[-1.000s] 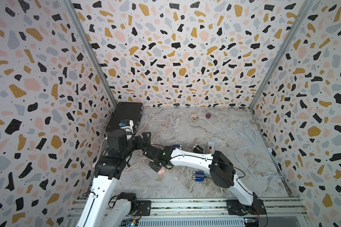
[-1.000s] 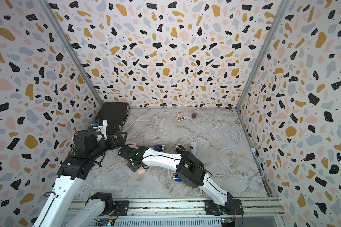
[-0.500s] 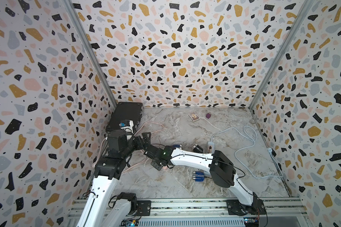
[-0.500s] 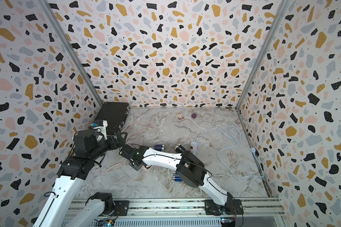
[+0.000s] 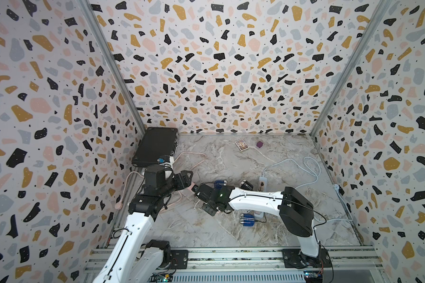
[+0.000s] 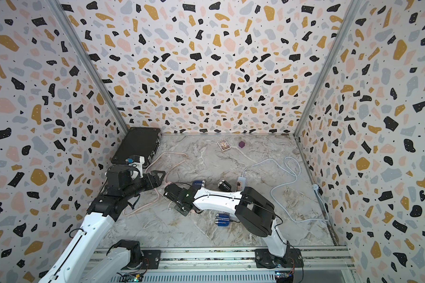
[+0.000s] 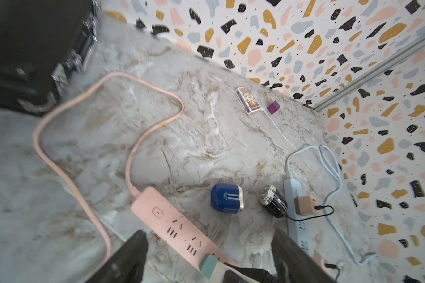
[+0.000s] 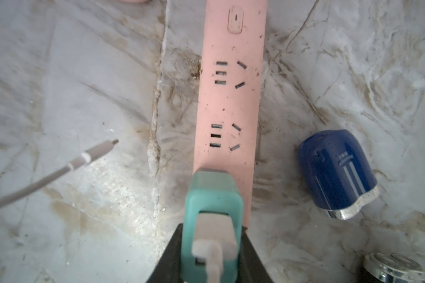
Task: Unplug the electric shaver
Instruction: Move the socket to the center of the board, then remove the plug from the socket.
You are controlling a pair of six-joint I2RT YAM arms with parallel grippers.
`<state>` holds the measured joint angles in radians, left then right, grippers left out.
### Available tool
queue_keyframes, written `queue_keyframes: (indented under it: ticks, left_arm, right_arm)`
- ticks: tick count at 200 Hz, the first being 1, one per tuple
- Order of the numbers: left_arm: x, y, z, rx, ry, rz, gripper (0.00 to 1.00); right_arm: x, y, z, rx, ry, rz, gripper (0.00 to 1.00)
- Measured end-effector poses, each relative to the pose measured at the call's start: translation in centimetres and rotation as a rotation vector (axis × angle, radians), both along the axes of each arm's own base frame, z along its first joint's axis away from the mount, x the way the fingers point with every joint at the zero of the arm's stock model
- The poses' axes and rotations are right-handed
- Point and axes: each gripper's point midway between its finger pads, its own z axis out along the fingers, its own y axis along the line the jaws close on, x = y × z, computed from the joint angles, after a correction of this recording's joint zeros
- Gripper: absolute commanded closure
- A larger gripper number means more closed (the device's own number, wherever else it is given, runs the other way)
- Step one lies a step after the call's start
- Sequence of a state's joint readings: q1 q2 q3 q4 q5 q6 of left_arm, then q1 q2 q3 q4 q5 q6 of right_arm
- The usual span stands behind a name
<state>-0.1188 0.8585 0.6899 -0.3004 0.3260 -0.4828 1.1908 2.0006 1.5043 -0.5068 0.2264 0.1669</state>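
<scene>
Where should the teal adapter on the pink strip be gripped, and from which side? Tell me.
Grip the teal adapter by its two flat side faces, across the width of the pink strip, coming from the end where the white USB plug sticks out, fingers straddling that plug. The right gripper seems closed on it that way.

Three shavers (image 5: pixel 220 183) (image 5: pixel 246 185) (image 5: pixel 247 219), two power strips (image 7: pixel 167 220) (image 7: pixel 298 227), perhaps three chargers (image 8: pixel 214 203) (image 7: pixel 304 204) (image 7: pixel 320 263), one case (image 5: pixel 155 144), one box (image 5: pixel 241 145), one cube (image 5: pixel 259 144).

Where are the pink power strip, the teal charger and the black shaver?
pink power strip (image 8: pixel 231 105): right wrist view, bare face between its sockets.
teal charger (image 8: pixel 214 193): right wrist view, top of its casing.
black shaver (image 7: pixel 277 207): left wrist view, dark body.
</scene>
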Motion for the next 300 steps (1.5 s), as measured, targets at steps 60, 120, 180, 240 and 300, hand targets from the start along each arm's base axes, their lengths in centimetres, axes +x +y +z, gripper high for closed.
queue_keyframes:
  ticks: [60,120,180,240,300]
  left_arm:
    - [-0.1,-0.5,-5.8,-0.056,-0.017,0.004,0.52]
    - [-0.4,-2.0,-11.6,-0.004,-0.046,-0.041,0.38]
    - [1.8,-3.7,-14.2,0.0,-0.074,-0.054,0.36]
    - [4.3,-5.0,-14.0,-0.13,-0.205,-0.052,0.44]
    - [3.9,-5.3,-13.8,-0.213,-0.245,-0.052,0.52]
  right_arm:
    - [-0.3,0.0,-0.1,0.069,0.01,0.018,0.92]
    - [-0.3,-0.1,-0.2,0.106,0.018,0.024,0.92]
    - [-0.4,0.0,-0.1,0.128,0.034,0.033,0.92]
    - [-0.2,-0.2,-0.2,0.173,0.069,0.017,0.93]
    - [-0.1,-0.3,-0.1,0.177,0.075,0.016,0.95]
